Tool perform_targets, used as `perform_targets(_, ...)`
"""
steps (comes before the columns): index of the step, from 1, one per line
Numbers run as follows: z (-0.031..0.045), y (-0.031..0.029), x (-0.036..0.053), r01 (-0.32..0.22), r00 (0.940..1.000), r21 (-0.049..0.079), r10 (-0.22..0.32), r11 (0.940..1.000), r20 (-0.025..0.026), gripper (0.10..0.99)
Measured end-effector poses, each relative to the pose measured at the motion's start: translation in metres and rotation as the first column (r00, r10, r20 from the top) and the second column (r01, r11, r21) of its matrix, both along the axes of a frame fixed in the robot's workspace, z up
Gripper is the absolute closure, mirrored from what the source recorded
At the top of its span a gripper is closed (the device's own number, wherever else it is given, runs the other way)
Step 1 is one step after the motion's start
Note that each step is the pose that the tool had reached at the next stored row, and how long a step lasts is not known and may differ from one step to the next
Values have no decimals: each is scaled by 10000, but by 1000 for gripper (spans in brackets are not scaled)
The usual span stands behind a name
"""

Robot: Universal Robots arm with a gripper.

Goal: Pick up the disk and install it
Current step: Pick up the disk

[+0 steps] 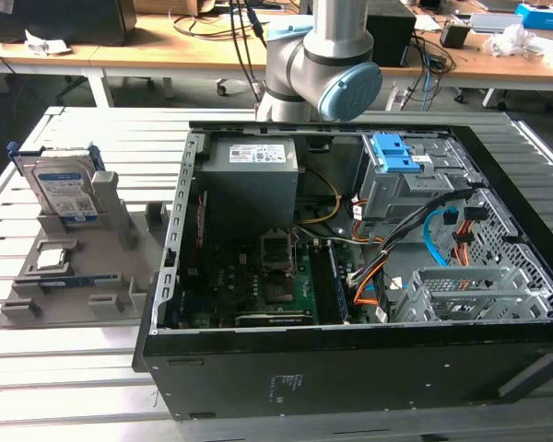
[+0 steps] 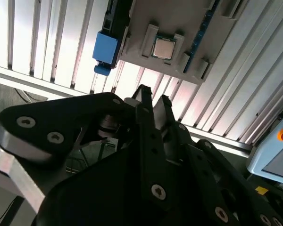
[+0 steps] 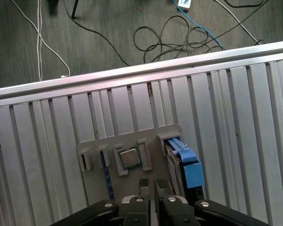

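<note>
The flat rectangular silver hard disk with a white-and-blue label and bright blue plastic rails stands upright on its edge in a slot of the grey plastic holder. This holder lies on the slatted metal worktop, at the exterior view's left of the open black computer case. A small square silver chip lies flat in a pocket of the same holder, just beside the disk.

Inside the case, a grey drive cage with a blue front sits near the far wall. The grey arm rises behind the case.

In both wrist views the black gripper hangs above the holder and touches nothing. Its two fingers are pressed almost together, with only a thin gap between them, and they pinch nothing. In the first wrist view the disk is close to the gripper but apart from it, and the chip is also near.
</note>
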State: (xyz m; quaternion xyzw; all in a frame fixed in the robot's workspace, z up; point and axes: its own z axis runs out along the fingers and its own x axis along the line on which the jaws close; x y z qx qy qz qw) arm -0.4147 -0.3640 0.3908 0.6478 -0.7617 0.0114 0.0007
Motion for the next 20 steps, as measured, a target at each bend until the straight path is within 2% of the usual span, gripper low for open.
perform_targets(2, 0, 0, 1, -1, 10000, 0, 1, 10000, 0, 729)
perform_targets(3, 0, 0, 2, 0, 10000, 0, 0, 10000, 0, 729)
perform_targets(4, 0, 0, 3, 0, 10000, 0, 0, 10000, 0, 612)
perform_targets(5, 0, 0, 4, 0, 10000, 0, 0, 10000, 0, 612)
perform_targets(6, 0, 0, 4, 0, 10000, 0, 0, 10000, 0, 545)
perform_targets(11, 0, 0, 8, 0, 10000, 0, 0, 10000, 0, 545)
perform_targets(14, 0, 25, 8, -1, 10000, 0, 1, 10000, 0, 545)
perform_targets(20, 0, 139, 14, -2, 10000, -18, 2, 10000, 0, 545)
